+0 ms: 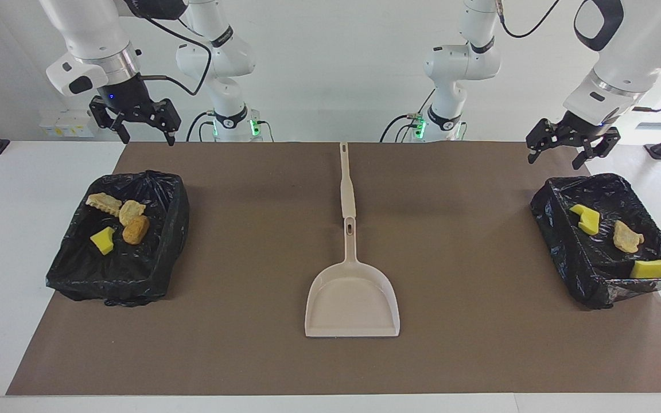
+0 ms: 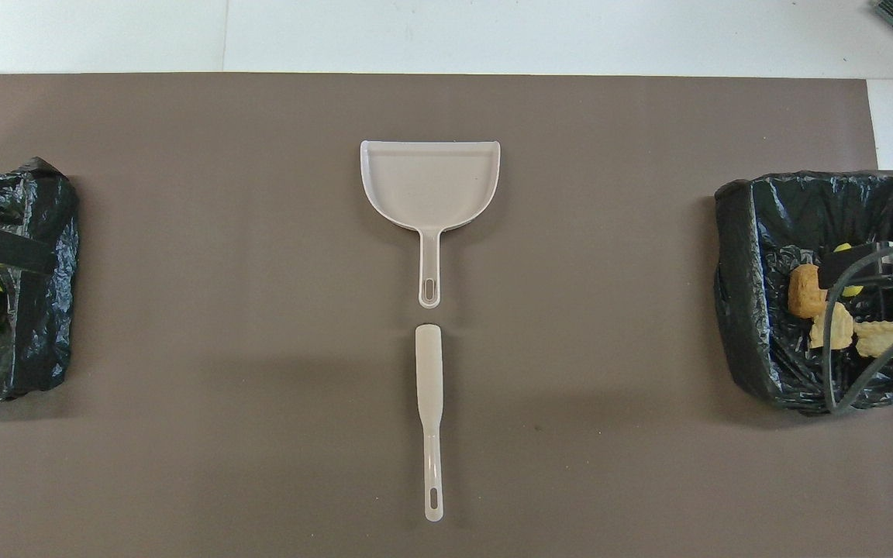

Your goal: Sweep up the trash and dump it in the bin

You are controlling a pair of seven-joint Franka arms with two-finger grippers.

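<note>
Trash [image 1: 135, 229] lying in both bins [image 1: 161, 252]: light, spongy, crumbly, best scooped. Left gripper [image 1: 556, 155] and right gripper [image 1: 146, 135] hovering spread apart, holding nothing. Dustpan [image 1: 352, 298] flat on tabletop [image 1: 238, 344]; rigid handle best grabbed.

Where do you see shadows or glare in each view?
Facing view: soft shadow along the dustpan edge, glossy glints on the black bin liners. Overhead view: a broad dim shadow band on the brown mat near the sweeper; a cable blocks part of one bin.
</note>
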